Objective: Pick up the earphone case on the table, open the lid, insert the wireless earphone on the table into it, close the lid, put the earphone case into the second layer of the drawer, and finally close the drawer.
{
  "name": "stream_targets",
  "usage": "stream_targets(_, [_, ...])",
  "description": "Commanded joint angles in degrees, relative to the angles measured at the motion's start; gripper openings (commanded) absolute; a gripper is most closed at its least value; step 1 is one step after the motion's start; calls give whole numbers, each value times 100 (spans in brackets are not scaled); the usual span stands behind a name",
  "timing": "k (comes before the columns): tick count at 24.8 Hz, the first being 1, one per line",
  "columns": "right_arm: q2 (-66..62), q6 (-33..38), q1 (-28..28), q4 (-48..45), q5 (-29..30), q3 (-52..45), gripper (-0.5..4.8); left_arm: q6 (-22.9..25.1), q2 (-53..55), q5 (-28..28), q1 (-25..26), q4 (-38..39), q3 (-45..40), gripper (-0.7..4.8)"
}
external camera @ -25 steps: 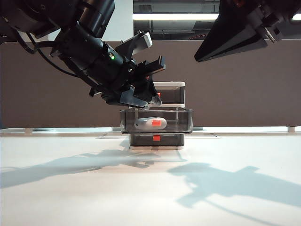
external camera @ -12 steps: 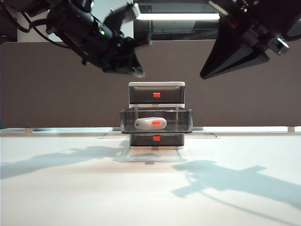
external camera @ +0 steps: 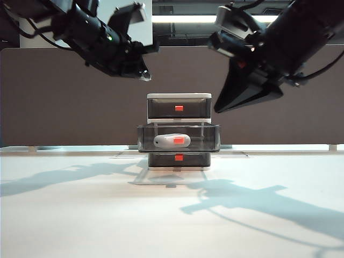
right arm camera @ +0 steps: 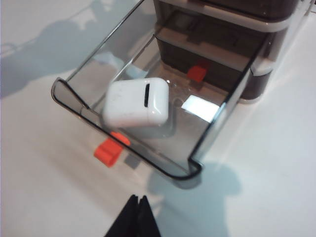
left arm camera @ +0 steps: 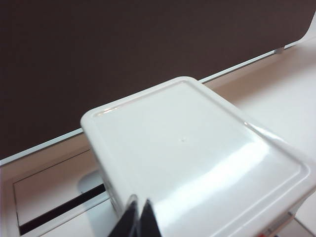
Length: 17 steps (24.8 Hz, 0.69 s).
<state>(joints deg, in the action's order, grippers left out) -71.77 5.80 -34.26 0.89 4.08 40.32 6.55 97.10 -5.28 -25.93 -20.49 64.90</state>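
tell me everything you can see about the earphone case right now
The earphone case is a small glossy white plastic case with rounded corners and a dark slot on one face. Its lid looks closed. It lies on its side inside the pulled-out second layer of the drawer, close to the front wall, just behind the red-orange handle tab. It rests on the drawer floor only. The left gripper and right gripper are both shut, raised above it, neither touching it.
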Motion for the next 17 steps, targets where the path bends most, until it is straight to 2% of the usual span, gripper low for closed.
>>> stream_targets(1, [-83,15,-24,-391,-57,24,-5,118,219,-17,-20,-33,197,-6])
stream_targets(4, [-155,-9,-57,-614,-101,-7,-5,116,435,-17,-22,-7,422,-6])
stream_targets(9, [-162,-4,-57,-1644,-101,-568,-5,116,702,-17,-22,192,903,-6])
stream_targets(17, [-439,-4,-57,-2107,-7,-835,-5,92,866,-20,-37,424,1128,-6])
